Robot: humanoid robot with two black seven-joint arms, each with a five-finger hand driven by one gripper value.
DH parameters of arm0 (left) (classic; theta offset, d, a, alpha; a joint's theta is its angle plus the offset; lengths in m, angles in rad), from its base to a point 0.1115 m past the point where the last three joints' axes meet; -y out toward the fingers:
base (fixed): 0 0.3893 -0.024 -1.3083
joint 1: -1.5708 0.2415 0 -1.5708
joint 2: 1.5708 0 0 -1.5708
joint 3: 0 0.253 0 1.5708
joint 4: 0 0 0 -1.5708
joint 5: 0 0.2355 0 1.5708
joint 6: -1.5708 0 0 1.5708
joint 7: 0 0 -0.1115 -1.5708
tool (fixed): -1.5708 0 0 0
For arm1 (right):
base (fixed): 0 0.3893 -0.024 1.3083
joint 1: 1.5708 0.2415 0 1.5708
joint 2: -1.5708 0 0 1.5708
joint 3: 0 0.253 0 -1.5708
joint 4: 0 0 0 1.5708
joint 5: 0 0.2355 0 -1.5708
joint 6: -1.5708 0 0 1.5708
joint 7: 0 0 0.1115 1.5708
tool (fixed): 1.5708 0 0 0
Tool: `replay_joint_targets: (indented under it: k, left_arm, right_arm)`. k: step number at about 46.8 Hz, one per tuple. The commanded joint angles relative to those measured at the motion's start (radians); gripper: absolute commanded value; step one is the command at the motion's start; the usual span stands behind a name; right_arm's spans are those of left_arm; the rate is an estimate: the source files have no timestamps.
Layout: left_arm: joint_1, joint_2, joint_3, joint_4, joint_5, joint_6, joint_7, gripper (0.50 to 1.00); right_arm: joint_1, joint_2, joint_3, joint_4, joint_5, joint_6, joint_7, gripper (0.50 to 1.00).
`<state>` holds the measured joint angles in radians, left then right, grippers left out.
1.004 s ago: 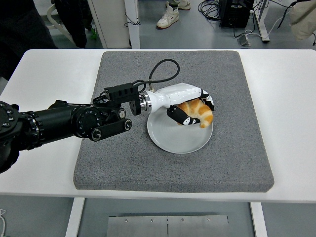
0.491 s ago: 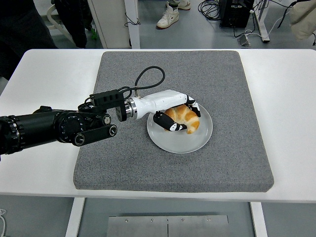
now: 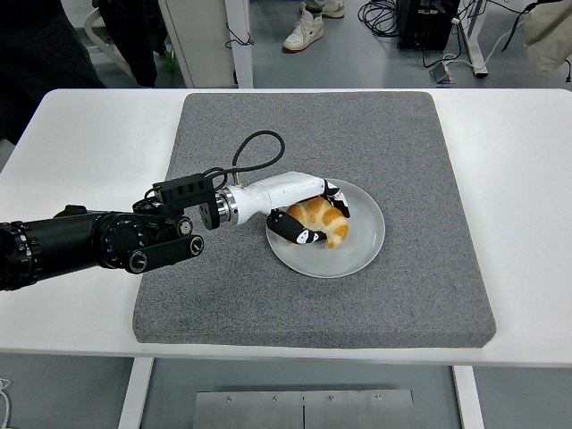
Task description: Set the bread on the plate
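- Bread point(image 3: 320, 220), a golden croissant, has come leftward and lower over the last second; it now sits near the middle of the plate point(image 3: 357, 252), where before it was near the right rim.
- The left hand point(image 3: 308, 213) has drawn back toward the left with its black arm point(image 3: 80, 248), and its white shell now lies lower, across the plate's left rim.
- Its fingers point(image 3: 299, 233) stay curled round the croissant, one black-tipped digit under the near side and others over the far side, so the hand is still clamped on it.
- The plate is round, pale grey and has not shifted; apart from the croissant and the hand it carries nothing, and its right side is bare beyond the croissant and fingertips.
- A black cable point(image 3: 255, 147) loops up from the wrist over the mat.
- The plate rests on a square grey mat point(image 3: 420, 295), which covers the middle of the white counter point(image 3: 523, 206).
- Beyond the counter's far edge lies a grey floor with cables, a pair of pale shoes point(image 3: 308, 27) and dark trouser legs point(image 3: 134, 31) of people standing at the top.
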<state>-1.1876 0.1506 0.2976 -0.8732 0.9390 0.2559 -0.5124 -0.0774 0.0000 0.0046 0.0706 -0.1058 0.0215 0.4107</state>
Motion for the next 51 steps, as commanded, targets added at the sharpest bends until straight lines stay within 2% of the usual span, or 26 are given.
replay_joint_targets:
  k: [1,19,38,51]
  left_arm:
    - [0.000,0.000,-0.003,0.000,-0.008,0.000,0.000,0.500]
    - [0.000,0.003,-0.009,0.000,-0.017,-0.001,-0.001,0.504]
    - [0.011,0.003,-0.025,-0.001,-0.031,-0.001,-0.008,0.702]
    - [0.011,0.003,-0.028,-0.001,-0.035,-0.001,-0.008,0.740]
  right_arm:
    - [0.001,0.000,0.000,0.000,0.000,0.000,0.000,1.000]
    - [-0.001,0.000,0.000,0.000,0.000,0.000,0.000,1.000]
    - [-0.001,0.000,0.000,0.000,0.000,0.000,0.000,1.000]
    - [-0.001,0.000,0.000,0.000,0.000,0.000,0.000,1.000]
